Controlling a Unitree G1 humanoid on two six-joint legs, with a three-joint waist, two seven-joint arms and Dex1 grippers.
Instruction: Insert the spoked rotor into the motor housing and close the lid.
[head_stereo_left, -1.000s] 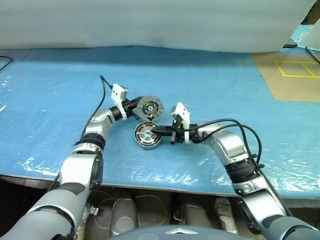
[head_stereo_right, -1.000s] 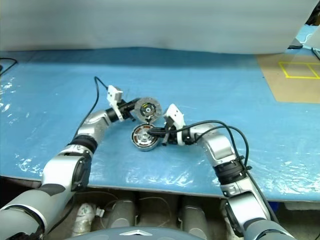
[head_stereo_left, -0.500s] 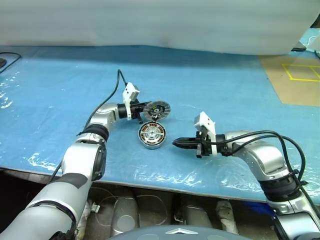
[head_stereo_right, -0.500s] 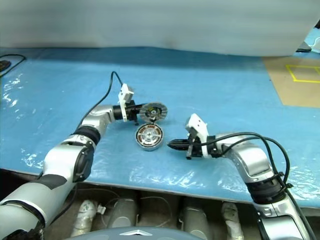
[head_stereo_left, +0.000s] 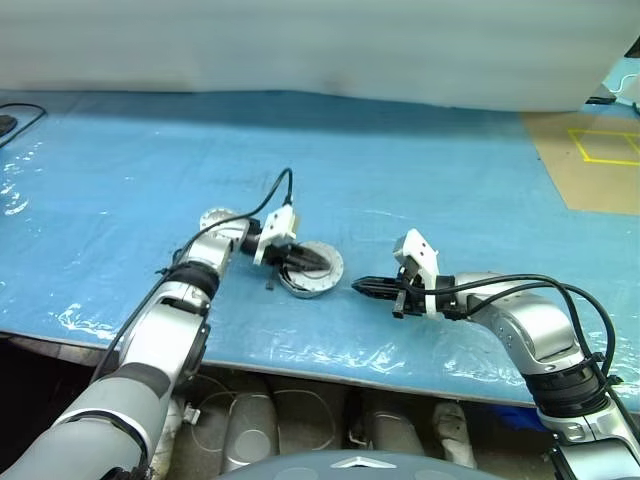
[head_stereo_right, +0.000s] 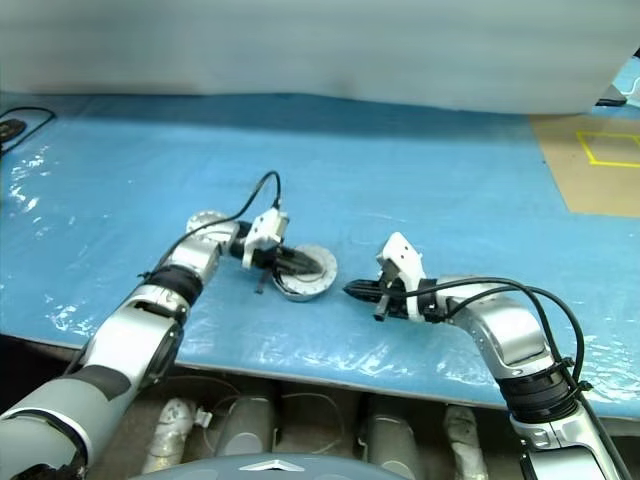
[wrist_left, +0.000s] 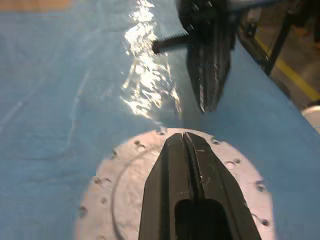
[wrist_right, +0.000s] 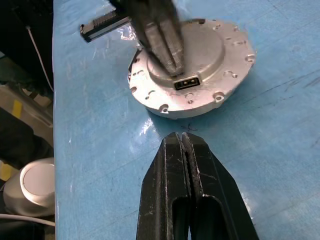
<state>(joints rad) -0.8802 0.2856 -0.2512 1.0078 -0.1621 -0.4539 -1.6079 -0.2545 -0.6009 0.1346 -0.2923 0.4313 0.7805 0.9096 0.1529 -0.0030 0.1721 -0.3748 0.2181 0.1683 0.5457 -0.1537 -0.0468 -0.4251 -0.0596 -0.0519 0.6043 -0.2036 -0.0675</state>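
Lid (head_stereo_left: 310, 268) lies flat at desk (head_stereo_left: 450, 180) centre, apparently covering the housing; closing step looks nearly done, next probably a press to seat it. Left tool (head_stereo_left: 312, 262), clenched and empty, rests over it; right tool (head_stereo_left: 360, 288), clenched, sits at 3 o'clock, apart.
Right wrist view: lid (wrist_right: 192, 65) pale grey, holed rim, small dark socket.

Robotics lab or test workshop. Evidence: workbench covered in a blue plastic sheet (head_stereo_left: 120, 180), glossy and wrinkled; plain white backdrop (head_stereo_left: 300, 45) behind it at 12 o'clock; brown sheet with yellow tape markings (head_stereo_left: 600, 145) at 2 o'clock; loose black cable (head_stereo_left: 15, 115) at 10 o'clock; metal motor part (wrist_right: 190, 65) on the bench.
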